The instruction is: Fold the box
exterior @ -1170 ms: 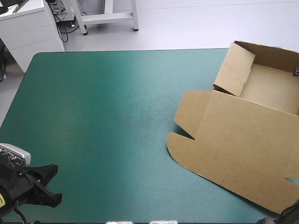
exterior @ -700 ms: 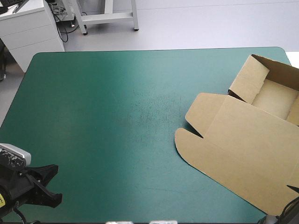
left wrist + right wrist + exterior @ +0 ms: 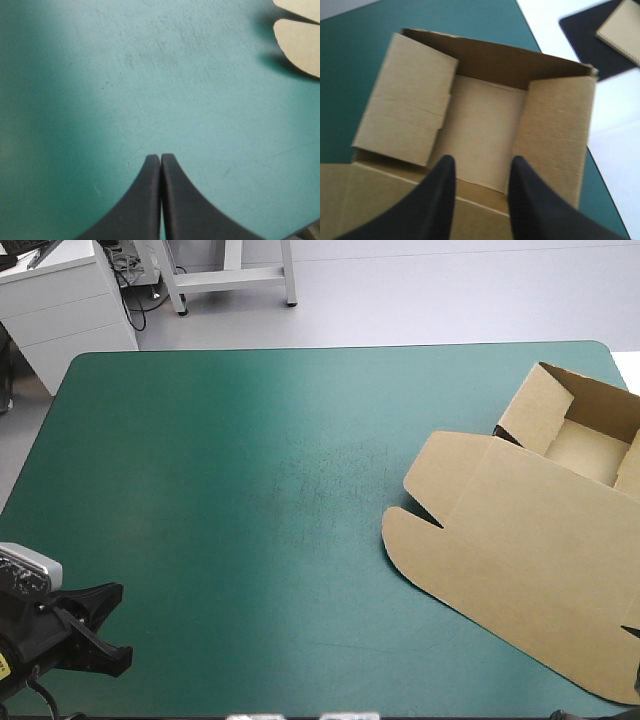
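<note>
High view is showing the box (image 3: 520, 560) lying at the worktop's (image 3: 220, 490) right edge, slightly farther right than just before, tray open, lid flat. Left wrist view: the left end effector (image 3: 160, 159) is resting closed, empty, over the teal-green cover. Right wrist view: the right end effector (image 3: 482, 165) is hovering with fingers apart above the tray.

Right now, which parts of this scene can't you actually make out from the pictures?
- High view: the box runs past the picture's right edge, so its right side is cut off.
- High view: the right end effector is out of frame; only its own wrist view shows it.
- Left wrist view: only the box's rounded flap tips show; the rest is cut off.
</note>
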Action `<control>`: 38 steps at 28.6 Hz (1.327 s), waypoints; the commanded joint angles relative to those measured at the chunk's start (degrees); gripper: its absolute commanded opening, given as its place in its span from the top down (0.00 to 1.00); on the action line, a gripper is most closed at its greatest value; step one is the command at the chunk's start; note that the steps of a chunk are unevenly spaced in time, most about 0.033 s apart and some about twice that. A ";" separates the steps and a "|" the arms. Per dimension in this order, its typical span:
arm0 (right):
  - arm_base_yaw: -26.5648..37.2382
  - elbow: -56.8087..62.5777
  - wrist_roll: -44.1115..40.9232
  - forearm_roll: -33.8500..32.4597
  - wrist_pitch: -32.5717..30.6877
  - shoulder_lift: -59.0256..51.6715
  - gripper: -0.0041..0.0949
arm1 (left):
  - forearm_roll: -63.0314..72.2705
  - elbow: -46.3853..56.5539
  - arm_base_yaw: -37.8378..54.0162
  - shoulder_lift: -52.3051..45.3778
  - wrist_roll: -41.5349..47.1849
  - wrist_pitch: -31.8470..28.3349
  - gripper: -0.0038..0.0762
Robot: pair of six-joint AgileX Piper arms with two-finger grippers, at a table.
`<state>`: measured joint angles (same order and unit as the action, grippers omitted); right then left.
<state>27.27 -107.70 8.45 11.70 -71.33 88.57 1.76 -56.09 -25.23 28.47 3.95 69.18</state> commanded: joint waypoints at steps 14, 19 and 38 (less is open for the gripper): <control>-27.03 24.84 4.16 -3.56 5.85 -29.72 0.98 | -0.90 2.01 -0.09 -1.04 -1.94 -10.06 0.99; -27.56 38.86 6.62 -2.80 11.56 -40.82 0.98 | -0.43 7.10 -0.09 -3.95 -2.32 -14.47 0.99; -27.56 69.97 6.47 -1.13 20.26 -69.71 0.98 | 4.91 24.48 -0.09 -19.44 -4.46 -23.41 0.99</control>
<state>-0.26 -38.16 14.82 10.28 -55.79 21.25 5.27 -31.81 -25.23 9.80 -0.50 50.77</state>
